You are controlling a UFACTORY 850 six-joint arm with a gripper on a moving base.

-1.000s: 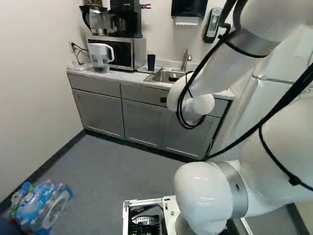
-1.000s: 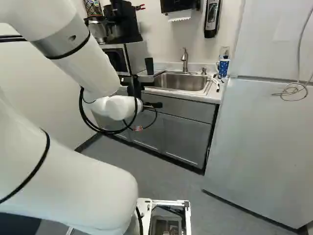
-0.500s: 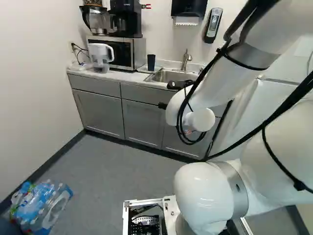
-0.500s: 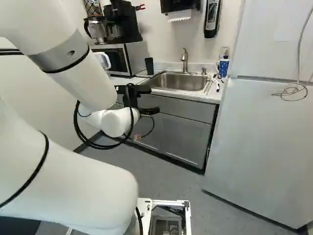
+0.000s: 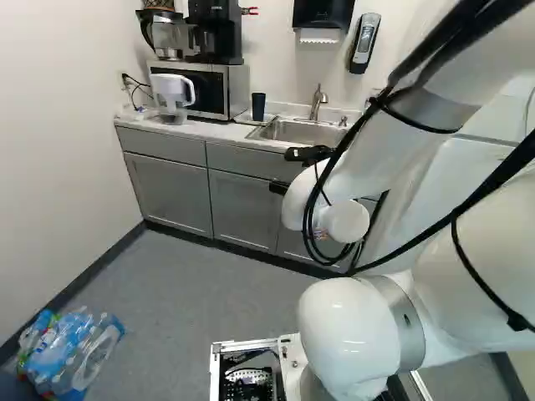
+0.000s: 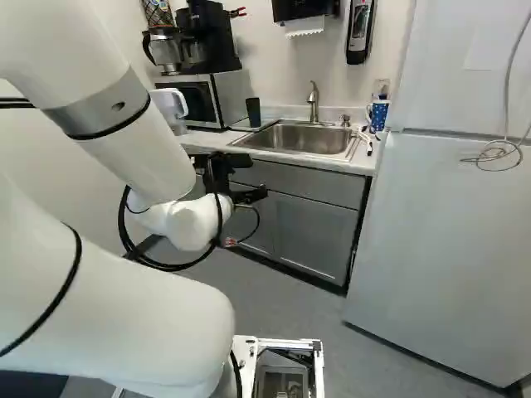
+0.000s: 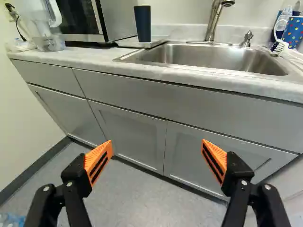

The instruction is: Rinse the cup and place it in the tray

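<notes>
My gripper (image 6: pixel 255 177) is out in front of the counter's cabinets, below the counter edge. In the wrist view the gripper (image 7: pixel 157 146) is open, its orange pads wide apart with nothing between them. The dark cup (image 7: pixel 143 23) stands upright ahead and beyond the fingers, on a thin flat tray (image 7: pixel 133 43) between the microwave and the sink. The steel sink (image 7: pixel 213 57) has its faucet (image 7: pixel 214 21) at the back. Another cup, blue with dots (image 7: pixel 294 33), stands past the sink's far corner and holds brushes.
A microwave (image 5: pixel 209 88) with a coffee maker on top and a white pitcher (image 5: pixel 173 93) stand along the counter (image 5: pixel 201 128). The fridge (image 6: pixel 440 249) rises beside the sink. Bottles (image 5: pixel 71 351) lie on the floor by the wall. Dispensers hang above the sink.
The forearm and wrist have shifted downward in the right base view, and the gripper's fingers now show in the left base view, where the arm had mostly hidden them. The base has stayed put.
</notes>
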